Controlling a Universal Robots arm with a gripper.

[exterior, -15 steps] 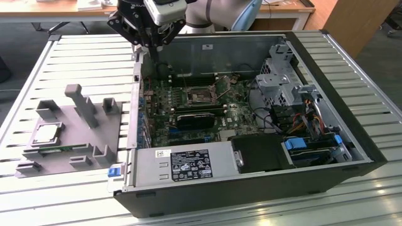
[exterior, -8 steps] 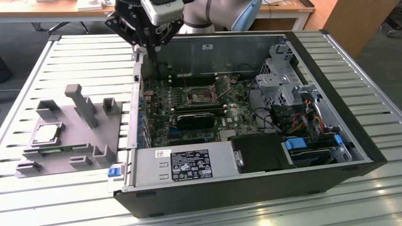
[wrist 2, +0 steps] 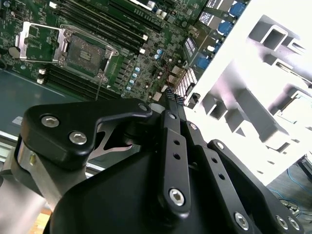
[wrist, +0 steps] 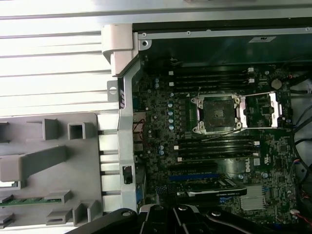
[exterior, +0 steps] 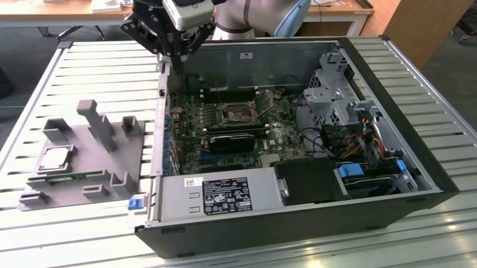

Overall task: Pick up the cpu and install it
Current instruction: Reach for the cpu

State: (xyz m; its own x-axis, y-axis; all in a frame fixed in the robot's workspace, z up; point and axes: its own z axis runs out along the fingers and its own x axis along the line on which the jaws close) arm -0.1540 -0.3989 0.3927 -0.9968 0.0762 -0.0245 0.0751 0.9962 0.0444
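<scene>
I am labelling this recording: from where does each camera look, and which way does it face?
Exterior view: off the arm, looking down into the open computer case; arm and gripper show.
First wrist view: on the arm, straight down at the motherboard; gripper links show.
Second wrist view: on the arm, slantwise at the motherboard past the gripper.
All share the empty socket and grey holder.

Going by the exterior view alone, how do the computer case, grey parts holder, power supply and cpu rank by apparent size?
Largest to smallest:
1. computer case
2. grey parts holder
3. power supply, which sits nearer the camera, so its gap to the holder is uncertain
4. cpu, clearly the smallest
</scene>
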